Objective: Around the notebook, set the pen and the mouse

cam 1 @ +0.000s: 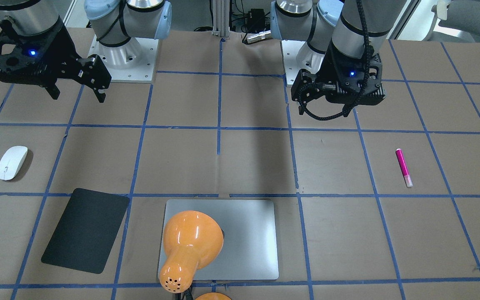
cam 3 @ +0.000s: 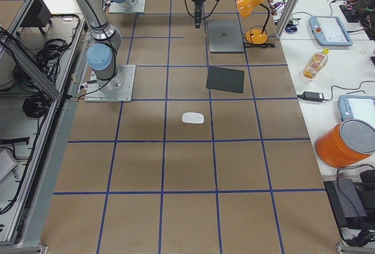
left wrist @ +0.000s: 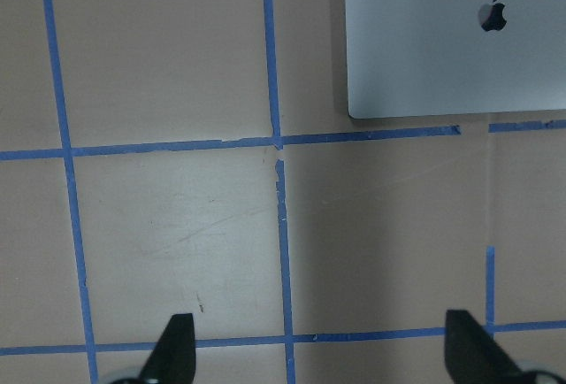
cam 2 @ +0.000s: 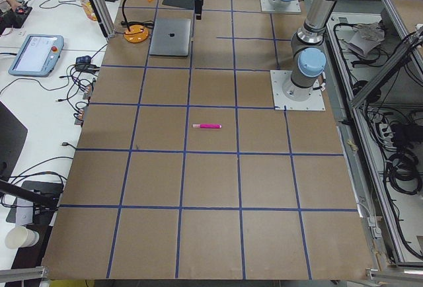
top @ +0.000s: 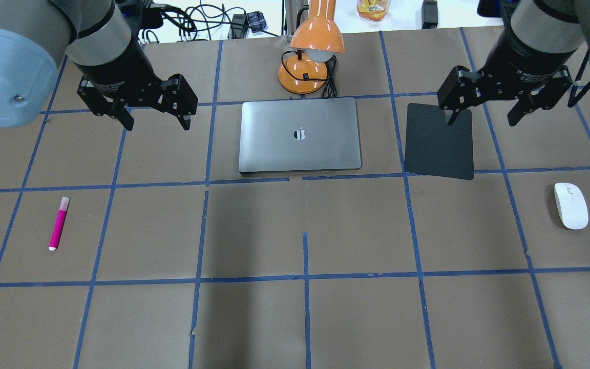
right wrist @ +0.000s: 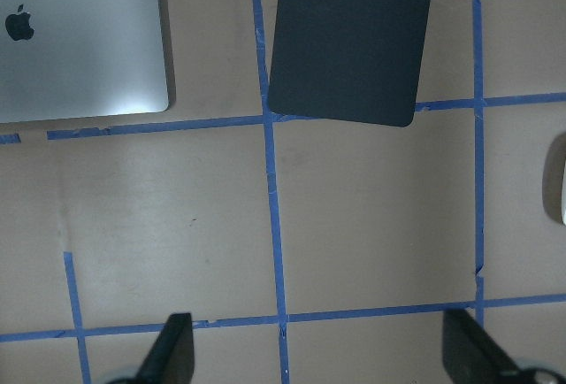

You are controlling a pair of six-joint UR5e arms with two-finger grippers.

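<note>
The silver-grey notebook lies closed at the far middle of the table. Far to its left lies the magenta pen, alone on the brown paper. The white mouse rests far to the right, beyond the black mat. My left gripper hovers open and empty left of the notebook, well above the table; its wrist view shows the notebook's corner. Over the mat's right edge my right gripper hangs open and empty. A sliver of the mouse shows in the right wrist view.
An orange desk lamp stands just behind the notebook, its shade leaning over it. A thin black mat lies flat right of the notebook. Blue tape lines grid the brown table cover.
</note>
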